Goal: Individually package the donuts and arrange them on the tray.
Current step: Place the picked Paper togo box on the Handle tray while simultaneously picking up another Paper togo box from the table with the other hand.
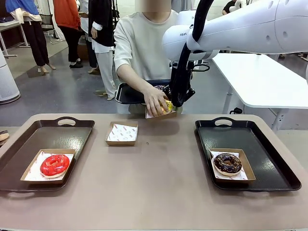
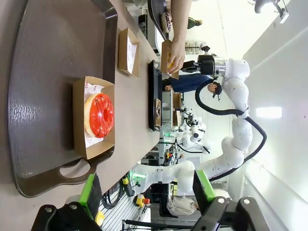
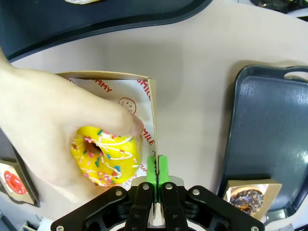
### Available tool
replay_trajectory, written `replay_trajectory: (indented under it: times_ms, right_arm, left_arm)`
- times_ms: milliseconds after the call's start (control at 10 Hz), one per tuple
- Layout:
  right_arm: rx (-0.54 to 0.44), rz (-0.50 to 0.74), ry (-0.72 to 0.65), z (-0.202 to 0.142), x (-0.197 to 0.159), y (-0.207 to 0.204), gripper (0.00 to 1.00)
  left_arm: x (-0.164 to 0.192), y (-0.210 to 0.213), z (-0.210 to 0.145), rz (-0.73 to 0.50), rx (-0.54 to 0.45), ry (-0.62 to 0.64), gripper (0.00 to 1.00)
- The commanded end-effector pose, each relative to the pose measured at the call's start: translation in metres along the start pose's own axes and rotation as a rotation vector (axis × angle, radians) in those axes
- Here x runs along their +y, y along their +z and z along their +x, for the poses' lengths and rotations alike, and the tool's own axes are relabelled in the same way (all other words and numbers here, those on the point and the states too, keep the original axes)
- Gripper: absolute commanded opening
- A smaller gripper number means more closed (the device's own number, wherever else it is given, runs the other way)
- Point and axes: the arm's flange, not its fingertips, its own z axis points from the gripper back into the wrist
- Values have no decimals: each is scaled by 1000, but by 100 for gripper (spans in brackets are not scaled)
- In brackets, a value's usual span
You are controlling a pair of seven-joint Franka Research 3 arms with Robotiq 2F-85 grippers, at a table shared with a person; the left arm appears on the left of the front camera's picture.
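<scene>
The donuts sit apart across the tan surface (image 1: 159, 202), and each looks light, soft and easily marked, so the cardboard is the place to take hold, not the icing.

Far left, the red donut (image 1: 54, 164) lies in its carton (image 1: 30, 173) on the left tray (image 1: 29, 139), a dark plastic tray with a cut-out handle; its glaze is glossy and probably sticky, so a pinch would smear it. The robot's left hand (image 2: 145, 179) hangs near that tray's handle end, pads spread wide, holding nothing.

In the middle an empty carton (image 1: 122, 133) waits on the bare surface; it is shallow thin brown board with a printed paper liner, stiff at the walls but likely to flex if squeezed.

Further right, at the far edge, the person's hand (image 1: 156, 101) presses the yellow donut (image 3: 107, 156), with its white drizzle and coloured sprinkles, down into a far carton (image 3: 108, 76). The robot's right hand (image 3: 157, 161) is closed tight at that carton's side wall, and I judge it to be pinching the thin rim.

Far right, the chocolate donut (image 1: 227, 163) rests boxed on the right tray (image 1: 269, 159); its sprinkles would shed if rubbed, so lift it by a carton wall and keep it level.
</scene>
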Motion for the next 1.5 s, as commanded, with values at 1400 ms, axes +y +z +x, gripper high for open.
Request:
replay_trajectory:
  times_ms: [1400]
  right_arm:
    - [22,59,124,-6,-33,15,2]
  left_arm:
    - [-30,-14,22,154,18,2,100]
